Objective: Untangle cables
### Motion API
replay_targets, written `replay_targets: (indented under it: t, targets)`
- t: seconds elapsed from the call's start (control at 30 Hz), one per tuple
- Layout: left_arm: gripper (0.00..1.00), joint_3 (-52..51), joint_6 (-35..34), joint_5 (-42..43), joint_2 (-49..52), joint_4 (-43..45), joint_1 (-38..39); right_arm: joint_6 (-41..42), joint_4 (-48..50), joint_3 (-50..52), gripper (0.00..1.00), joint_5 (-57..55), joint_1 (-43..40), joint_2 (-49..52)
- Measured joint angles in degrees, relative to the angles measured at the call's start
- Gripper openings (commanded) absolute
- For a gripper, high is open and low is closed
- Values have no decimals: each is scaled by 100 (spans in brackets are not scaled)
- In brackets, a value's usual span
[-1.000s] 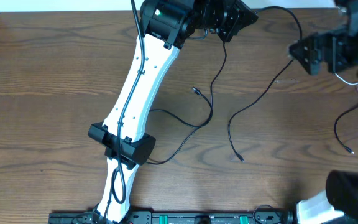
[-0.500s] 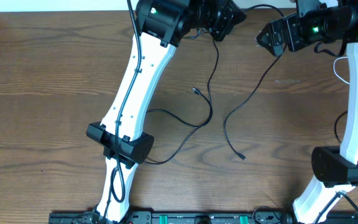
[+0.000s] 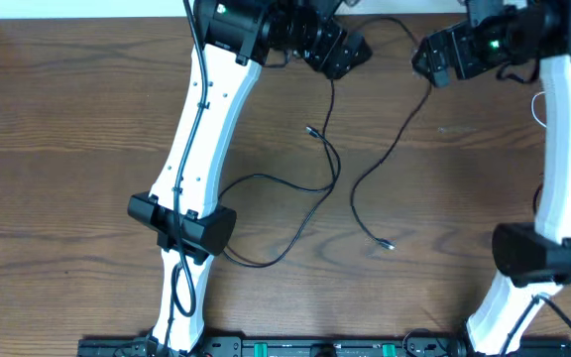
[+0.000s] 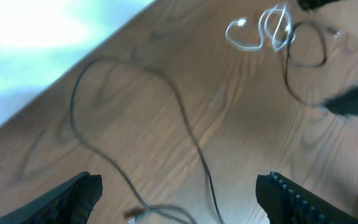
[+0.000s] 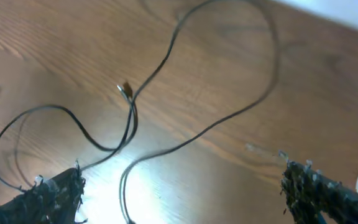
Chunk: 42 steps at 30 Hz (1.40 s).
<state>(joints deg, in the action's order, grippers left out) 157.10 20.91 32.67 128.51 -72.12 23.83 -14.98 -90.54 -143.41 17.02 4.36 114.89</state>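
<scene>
Overhead: one black cable lies in loose curves on the table's (image 3: 67, 149) middle. The left gripper (image 3: 348, 52) and right gripper (image 3: 424, 59) hover near its far edge. Left wrist: fingers (image 4: 73, 196) spread wide over black cables, with a white cable (image 4: 277, 31) toward the table's right. Right wrist: fingers (image 5: 48, 196) spread wide above one black cable.

No legible text, labels or numbers anywhere.
</scene>
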Motion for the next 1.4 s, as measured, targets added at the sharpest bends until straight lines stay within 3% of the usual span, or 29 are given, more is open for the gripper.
replay_targets:
  t: [0.37, 0.57, 0.73, 0.87, 1.0, 1.1, 1.4]
  targets:
    - [84, 0, 551, -603, 0, -1003, -70, 44, 46, 35, 99, 116, 339, 979]
    - [73, 2, 686, -651, 37, -1751, -273, 92, 463, 33, 99, -11, 293, 979]
    - [72, 11, 743, -649, 433, -1937, -258, 118, 640, 33, 99, -87, 184, 979]
    - [72, 11, 745, -651, 977, -1895, -258, 155, 691, 33, 99, -122, 107, 979]
    - [59, 11, 758, -651, 1217, -1893, -258, 208, 798, 33, 99, -140, 101, 960]
    - [55, 11, 704, -645, 1373, -1888, -223, 247, 1008, 35, 99, -144, 101, 811]
    - [56, 11, -358, -1309, 2245, -719, 219, 455, 1113, 31, 99, -306, 101, -293]
